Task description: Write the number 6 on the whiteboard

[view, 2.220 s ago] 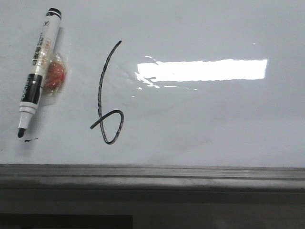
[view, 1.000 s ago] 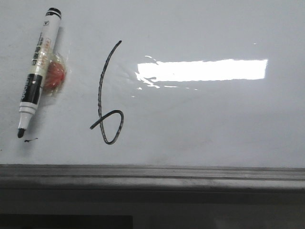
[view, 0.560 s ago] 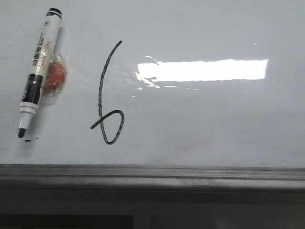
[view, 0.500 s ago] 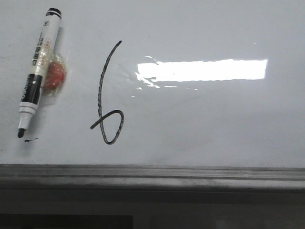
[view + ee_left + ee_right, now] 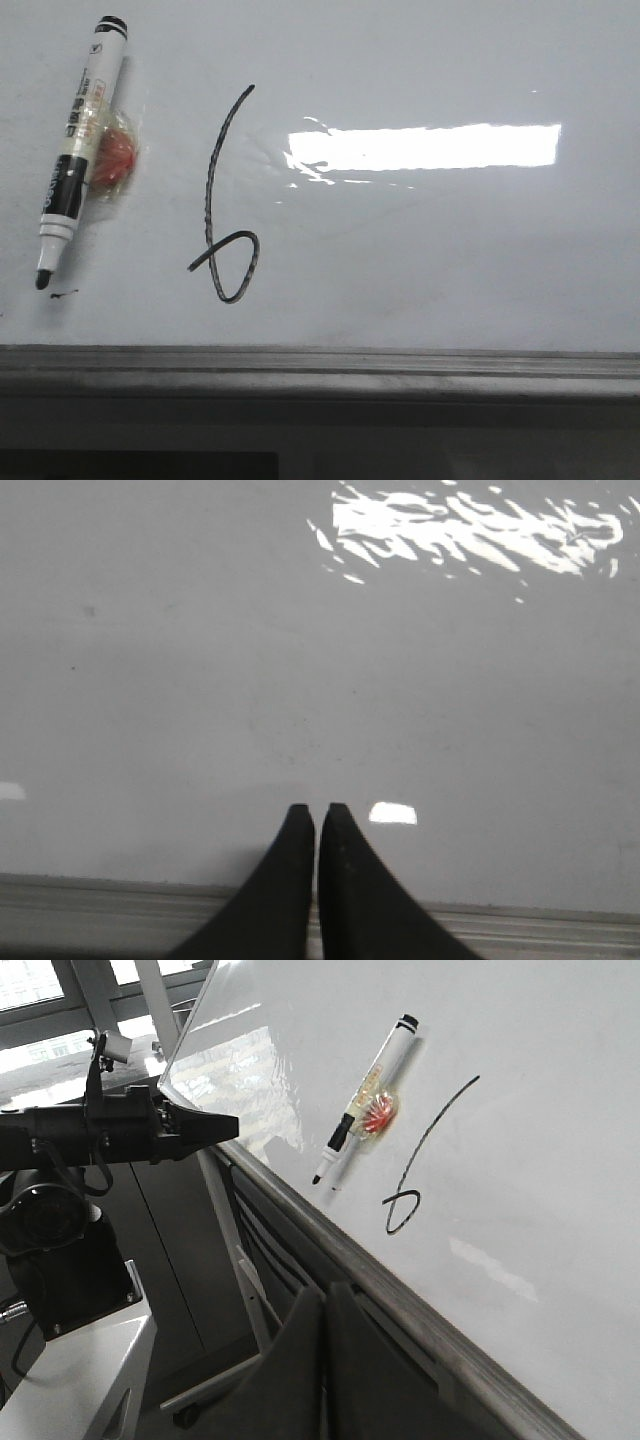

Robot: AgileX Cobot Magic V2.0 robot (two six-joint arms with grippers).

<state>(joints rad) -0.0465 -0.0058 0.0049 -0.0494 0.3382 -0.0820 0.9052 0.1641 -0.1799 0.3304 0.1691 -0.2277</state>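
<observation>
Front view: number 6 (image 5: 222,200) drawn on whiteboard (image 5: 430,250), left of centre, left of the bright glare. Stem runs long & near vertical, small loop w/ short tail at bottom. Marker (image 5: 79,150) lies w/ tip down just left of the 6, a red blob (image 5: 113,158) at its side. No grippers in shot. Task looks done.

Left wrist view: left gripper (image 5: 317,818) jaws pressed together, holding nothing, over bare board near the frame edge. No 6 in shot.

Right wrist view: right gripper (image 5: 324,1298) jaws closed, empty, off the board below its frame. 6 & marker lie ahead, up the board. Left arm (image 5: 110,1130) at the board's far edge, marker side, so likely the nearer arm if the pen is wanted.
</observation>
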